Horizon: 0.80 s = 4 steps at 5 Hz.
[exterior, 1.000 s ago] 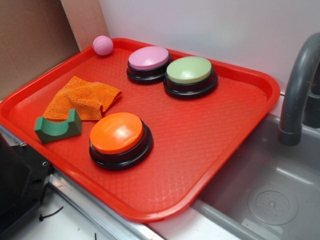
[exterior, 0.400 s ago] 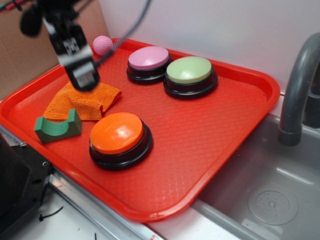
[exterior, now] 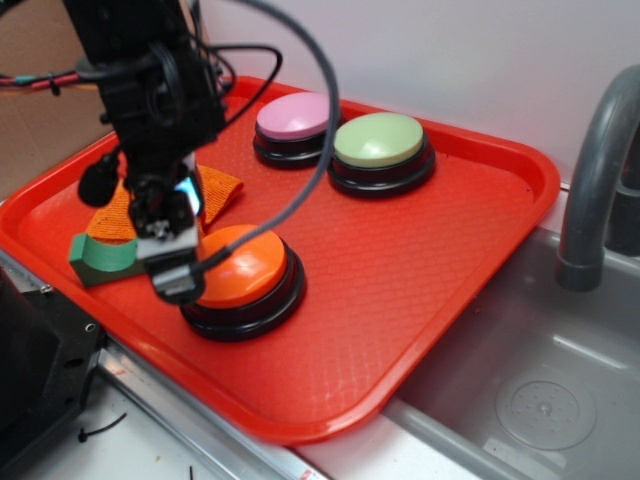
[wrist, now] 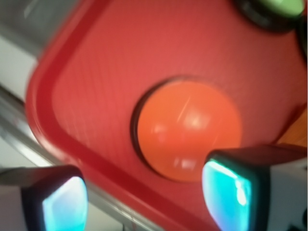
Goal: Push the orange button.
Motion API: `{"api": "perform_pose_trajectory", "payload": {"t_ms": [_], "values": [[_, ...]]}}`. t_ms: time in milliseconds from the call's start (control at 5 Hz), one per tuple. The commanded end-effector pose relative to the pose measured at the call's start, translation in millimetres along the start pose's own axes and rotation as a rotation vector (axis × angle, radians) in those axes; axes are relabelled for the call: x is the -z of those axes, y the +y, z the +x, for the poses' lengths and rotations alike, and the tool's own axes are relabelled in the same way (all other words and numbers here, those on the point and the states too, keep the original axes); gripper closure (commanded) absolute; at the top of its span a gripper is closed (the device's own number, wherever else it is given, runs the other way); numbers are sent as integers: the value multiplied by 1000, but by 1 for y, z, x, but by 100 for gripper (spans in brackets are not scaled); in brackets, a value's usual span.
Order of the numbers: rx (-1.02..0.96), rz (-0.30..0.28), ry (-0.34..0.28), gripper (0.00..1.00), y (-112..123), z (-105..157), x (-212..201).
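Parted fingers (wrist: 226,192) in the wrist view, nothing clamped between them, a clear gap from one glowing pad to the other. Gripper (exterior: 172,268) low over the near-left edge of the orange button (exterior: 240,265), tip apparently at or just above the dome's rim in the exterior view; actual contact impossible to tell. From the wrist, orange button (wrist: 188,129) just ahead of the fingers and offset toward the right-hand pad, the other pad hanging out over the rim of the red tray (wrist: 72,82). Blurred wrist picture, so fine detail unreliable.

Judged as the approach to the press, not yet the press itself. Best done by shifting a little further in over the dome so that the fingers sit above its middle, not its edge, then straight down, firmly, with no sideways drag. Risk of an off-centre push: sliding off the glossy top, or tipping and skating the black base across the tray. Closing the fingers first probably worthwhile, for one blunt tip rather than two straddling prongs.

Beside the fingers, to the left, a green curved block (exterior: 105,255); behind them the orange cloth (exterior: 215,190), partly hidden by the arm. Further beyond the fingers, the pink button (exterior: 293,118) and green button (exterior: 378,140), well apart from the press and not to be touched.
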State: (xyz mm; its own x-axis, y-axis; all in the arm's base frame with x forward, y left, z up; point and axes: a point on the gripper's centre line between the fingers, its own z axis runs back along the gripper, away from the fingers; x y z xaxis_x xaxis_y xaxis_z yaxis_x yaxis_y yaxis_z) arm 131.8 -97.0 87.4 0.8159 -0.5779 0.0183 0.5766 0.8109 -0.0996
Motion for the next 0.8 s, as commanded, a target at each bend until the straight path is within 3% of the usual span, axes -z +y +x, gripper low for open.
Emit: {"api": "perform_pose_trajectory", "payload": {"t_ms": [0,200,600], "values": [[-7,1,-19,0,-6,-2,-4],[-7,1,-19,0,-6,-2,-4],[-17,115,-15,0,1,11,32]]}}
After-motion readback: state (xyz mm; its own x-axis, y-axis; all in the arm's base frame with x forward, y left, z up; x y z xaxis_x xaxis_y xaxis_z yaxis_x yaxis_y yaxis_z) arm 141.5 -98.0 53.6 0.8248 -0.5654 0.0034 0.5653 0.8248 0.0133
